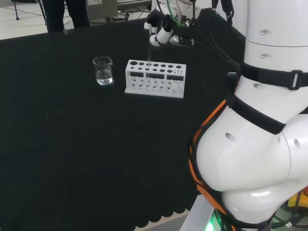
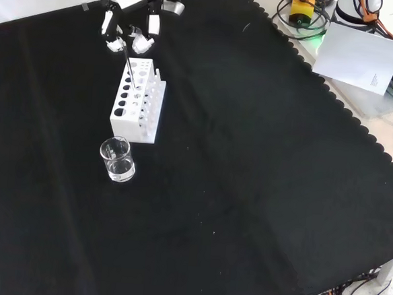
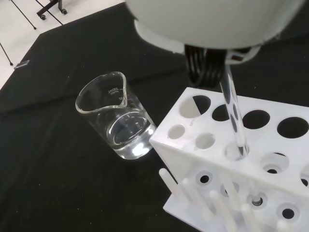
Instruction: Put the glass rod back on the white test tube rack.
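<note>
In the upper left of the front view, the hand (image 2: 132,23) pinches the top of the glass rod (image 2: 130,66), which stands nearly straight up, its low end in a hole of the white test tube rack (image 2: 139,115) right below.

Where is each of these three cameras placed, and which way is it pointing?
Head view: behind and above the arm's base, looking over its white links at the bench.
Front view: opposite the arm, looking down on the cloth; the hand enters from the top.
Wrist view: at the wrist, looking past the palm at the rod.
All three share the rack and the beaker.
</note>
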Robot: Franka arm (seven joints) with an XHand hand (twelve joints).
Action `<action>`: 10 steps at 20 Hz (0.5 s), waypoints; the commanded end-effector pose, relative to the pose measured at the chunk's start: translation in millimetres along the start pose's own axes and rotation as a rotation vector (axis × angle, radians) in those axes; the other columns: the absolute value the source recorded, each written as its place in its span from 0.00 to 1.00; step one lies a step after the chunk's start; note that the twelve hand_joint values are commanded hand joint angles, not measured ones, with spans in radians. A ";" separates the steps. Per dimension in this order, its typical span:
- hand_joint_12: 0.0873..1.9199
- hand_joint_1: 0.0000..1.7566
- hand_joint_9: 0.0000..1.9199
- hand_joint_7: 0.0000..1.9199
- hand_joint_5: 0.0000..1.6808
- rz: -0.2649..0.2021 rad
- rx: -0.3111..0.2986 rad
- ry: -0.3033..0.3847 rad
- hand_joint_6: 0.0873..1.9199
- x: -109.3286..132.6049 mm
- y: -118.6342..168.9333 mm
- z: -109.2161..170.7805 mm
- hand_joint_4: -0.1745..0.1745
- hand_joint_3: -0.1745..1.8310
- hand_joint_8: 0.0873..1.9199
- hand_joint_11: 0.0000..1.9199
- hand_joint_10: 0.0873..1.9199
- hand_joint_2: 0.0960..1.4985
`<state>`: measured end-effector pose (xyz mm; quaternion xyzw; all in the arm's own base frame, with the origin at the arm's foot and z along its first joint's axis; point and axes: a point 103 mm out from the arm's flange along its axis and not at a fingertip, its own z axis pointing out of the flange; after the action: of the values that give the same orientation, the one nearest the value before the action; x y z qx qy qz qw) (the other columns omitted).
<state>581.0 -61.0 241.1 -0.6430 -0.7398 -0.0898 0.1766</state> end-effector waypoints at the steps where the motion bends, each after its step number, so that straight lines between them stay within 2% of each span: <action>1: 0.34 0.81 0.90 0.47 0.40 -0.004 -0.001 -0.002 0.50 1.9 -2.0 -2.2 0.00 0.56 0.46 0.97 0.43 0.24; 10: 0.35 0.81 0.91 0.47 0.39 -0.006 -0.012 0.005 0.50 2.3 -3.9 -7.4 0.00 0.56 0.45 0.97 0.43 0.24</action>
<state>578.7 -60.9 246.1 -0.6415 -0.7409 -0.0930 0.1756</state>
